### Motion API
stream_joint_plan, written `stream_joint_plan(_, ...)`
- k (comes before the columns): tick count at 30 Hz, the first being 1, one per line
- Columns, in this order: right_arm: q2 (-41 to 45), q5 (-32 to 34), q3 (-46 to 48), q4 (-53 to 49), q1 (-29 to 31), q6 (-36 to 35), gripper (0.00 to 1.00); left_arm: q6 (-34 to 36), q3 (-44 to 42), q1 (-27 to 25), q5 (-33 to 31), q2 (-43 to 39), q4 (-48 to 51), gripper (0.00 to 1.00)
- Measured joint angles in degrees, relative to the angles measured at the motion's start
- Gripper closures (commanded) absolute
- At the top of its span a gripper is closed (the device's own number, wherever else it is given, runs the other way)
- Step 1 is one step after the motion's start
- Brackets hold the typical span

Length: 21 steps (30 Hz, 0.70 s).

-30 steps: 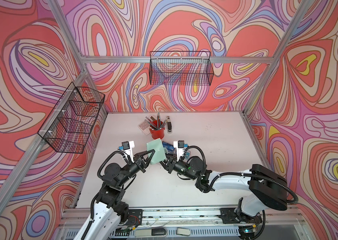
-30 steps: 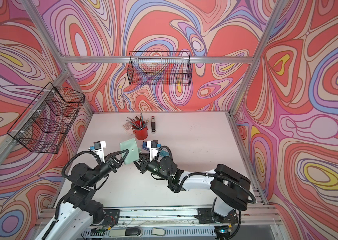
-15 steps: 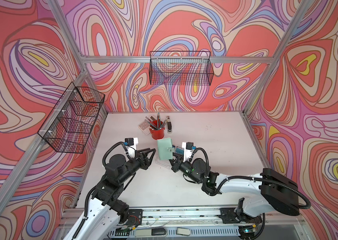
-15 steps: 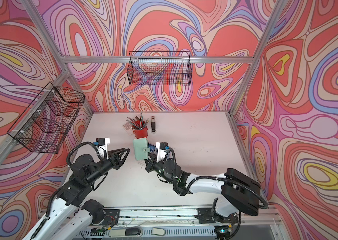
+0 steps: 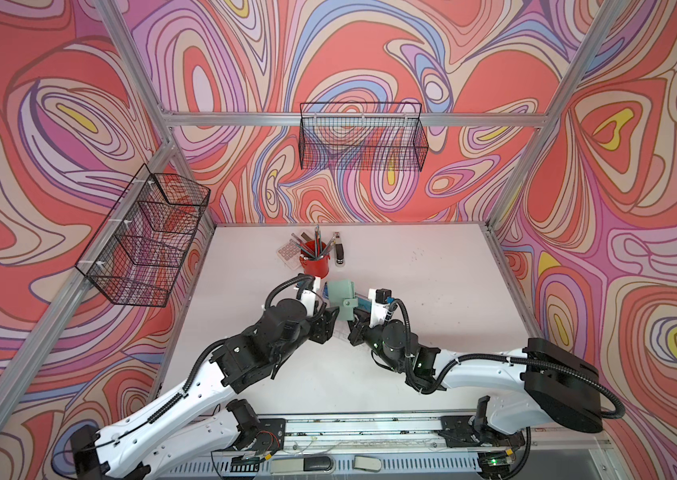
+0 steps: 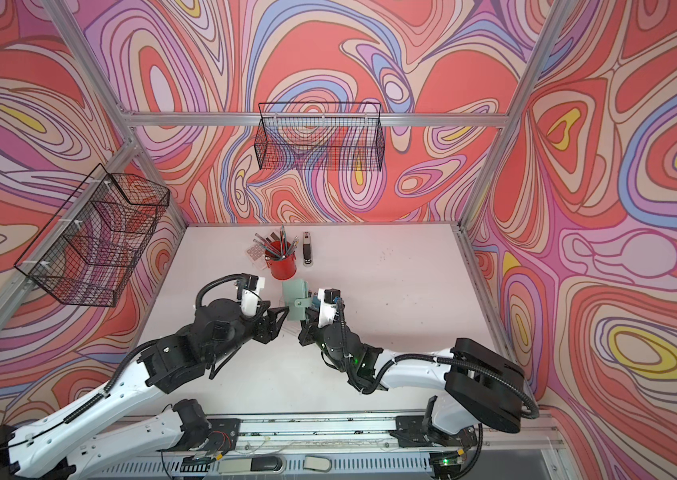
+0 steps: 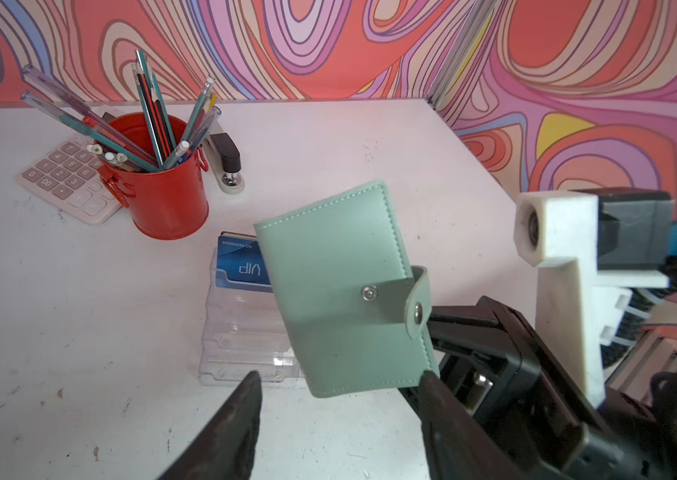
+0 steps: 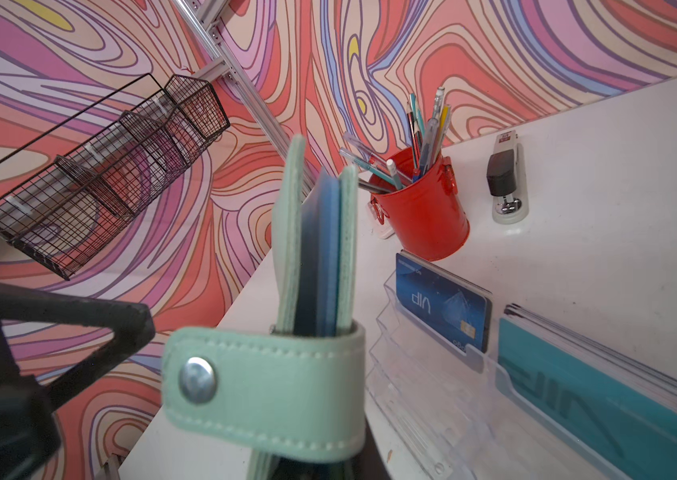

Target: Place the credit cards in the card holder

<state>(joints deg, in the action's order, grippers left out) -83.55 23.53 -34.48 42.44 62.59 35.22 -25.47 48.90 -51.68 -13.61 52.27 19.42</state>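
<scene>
The sage-green card holder (image 5: 340, 298) (image 6: 296, 300) hangs upright above the table, closed, with dark and blue cards edge-on between its covers (image 8: 320, 249). Its strap (image 7: 416, 299) lies loose, off the stud. My right gripper (image 5: 351, 325) (image 8: 307, 469) is shut on the holder's lower edge, its jaws mostly hidden behind the strap. To the left, my left gripper (image 5: 328, 318) (image 7: 341, 376) is open, its fingertips either side of the holder's (image 7: 345, 291) bottom corner. A blue credit card (image 7: 241, 266) (image 8: 440, 307) and a teal one (image 8: 603, 407) stand in the clear stand.
The clear tiered acrylic stand (image 7: 245, 336) sits on the table right behind the holder. Farther back are a red pen cup (image 5: 315, 264), a calculator (image 5: 288, 252) and a stapler (image 5: 340, 252). Wire baskets (image 5: 364, 141) (image 5: 145, 241) hang on the back and left walls.
My left gripper has opened and let go of the card holder. My right gripper has shut on it and carried it slightly to the right, now more upright.
</scene>
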Motion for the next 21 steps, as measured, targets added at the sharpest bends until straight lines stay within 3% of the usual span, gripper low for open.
stream_joint_plan(4,-0.52,-0.63,0.04,0.87,0.13,-0.02,1.0,0.44,2.05,-2.14,-2.64,5.97,0.33,0.26)
stream_joint_plan(7,-0.55,-0.79,0.33,1.29,0.07,0.02,1.0,0.42,3.17,-2.27,-4.09,9.4,1.27,0.26)
stream_joint_plan(13,-0.57,-0.61,1.68,1.97,0.15,0.11,1.0,-0.61,5.09,-2.67,-8.66,12.02,2.6,0.38)
stream_joint_plan(21,2.45,1.36,3.28,2.14,0.24,0.68,1.0,-1.33,4.2,-2.38,-15.23,9.57,5.42,0.4)
